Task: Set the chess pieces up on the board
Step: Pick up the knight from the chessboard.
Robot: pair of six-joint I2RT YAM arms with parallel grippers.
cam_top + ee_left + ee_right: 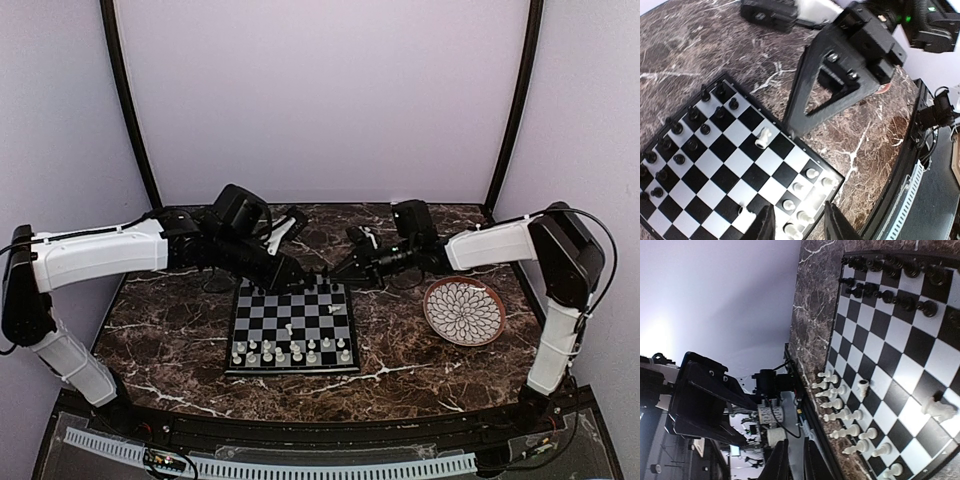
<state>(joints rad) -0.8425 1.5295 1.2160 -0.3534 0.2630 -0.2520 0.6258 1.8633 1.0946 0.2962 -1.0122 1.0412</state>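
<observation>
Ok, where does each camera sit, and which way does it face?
Top external: high behind the bases, looking down on the board, plate and both arms.
Left wrist: looks across the board; left gripper at the bottom edge, right gripper beyond.
Right wrist: view rolled sideways along the board; its own fingers at the bottom.
Shared: both wrist views show the board and the opposite gripper.

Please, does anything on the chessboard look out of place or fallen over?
Yes. One white piece appears to lie on its side on a middle square of the board, away from the standing white pieces in their rows.
</observation>
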